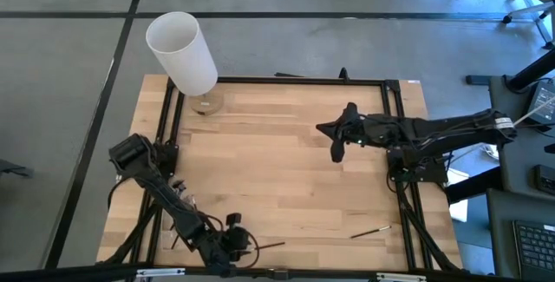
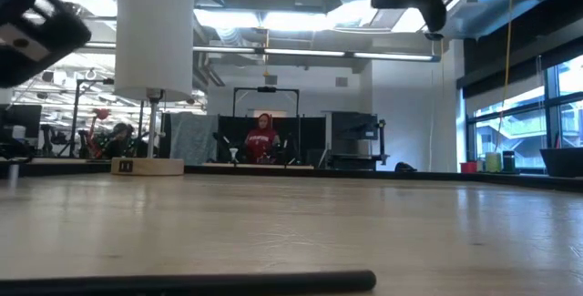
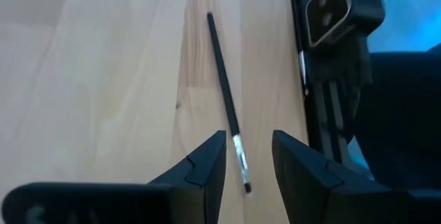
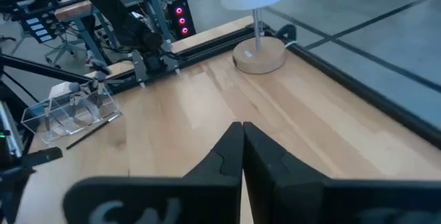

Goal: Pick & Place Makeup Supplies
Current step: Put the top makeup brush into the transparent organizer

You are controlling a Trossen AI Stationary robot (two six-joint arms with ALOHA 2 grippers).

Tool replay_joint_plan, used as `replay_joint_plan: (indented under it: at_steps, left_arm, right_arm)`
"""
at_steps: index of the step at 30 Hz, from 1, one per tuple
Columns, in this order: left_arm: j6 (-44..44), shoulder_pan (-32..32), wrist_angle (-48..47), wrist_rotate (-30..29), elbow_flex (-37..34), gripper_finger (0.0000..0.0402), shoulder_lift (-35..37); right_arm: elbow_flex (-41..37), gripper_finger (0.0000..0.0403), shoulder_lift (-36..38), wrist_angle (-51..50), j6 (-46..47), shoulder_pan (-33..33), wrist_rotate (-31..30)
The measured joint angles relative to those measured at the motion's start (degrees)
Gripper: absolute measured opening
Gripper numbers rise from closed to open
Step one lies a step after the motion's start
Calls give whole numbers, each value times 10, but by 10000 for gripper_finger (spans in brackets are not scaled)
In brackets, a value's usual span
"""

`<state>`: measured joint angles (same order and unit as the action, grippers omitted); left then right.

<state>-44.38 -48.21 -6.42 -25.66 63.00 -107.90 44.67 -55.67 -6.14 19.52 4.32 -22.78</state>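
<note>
I am reading no words, labels, brands or numbers anywhere here; any markings in sight are too faint to decipher.

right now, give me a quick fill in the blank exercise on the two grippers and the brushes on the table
1. The left gripper hovers with its fingers ____ on either side of a thin dark-handled makeup brush.
2. The right gripper has its fingers ____, holding nothing.
3. The tall white cylinder lamp stands on a round ____ base at the table's far left corner.
4. A second thin dark brush lies nearer the ____ arm.

Missing words: open; shut; wooden; right
</note>
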Motion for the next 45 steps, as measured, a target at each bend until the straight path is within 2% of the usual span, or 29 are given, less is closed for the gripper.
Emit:
replay_joint_plan:
  at_steps: [5,9,13,18,23,27,34,36,39,45]
  left_arm:
    - [-17,0,-6,15,0,113,-4]
    - [-25,0,-9,14,0,113,-4]
    - [-98,8,-29,28,0,113,2]
    - [-223,14,-88,91,0,113,20]
    - [-322,-10,-149,94,0,113,22]
    - [-367,-34,-179,69,0,113,20]
    - [-374,-47,-196,24,0,113,20]
    - [-374,-46,-205,21,0,113,20]
    - [-370,-45,-212,-1,0,113,20]
    - [-300,-52,-184,-98,0,113,20]
  right_arm:
    - [0,6,-68,51,-2,-1,17]
    - [0,6,-139,114,-30,-1,112]
    - [1,6,-217,181,-36,20,176]
    - [49,6,-303,154,-73,67,196]
    - [117,6,-371,102,-135,107,200]
    - [169,20,-425,77,-166,134,200]
    - [258,105,-529,69,-189,168,202]
    - [296,120,-561,71,-207,178,226]
    - [349,125,-608,61,-244,194,249]
    - [423,107,-684,45,-313,218,250]
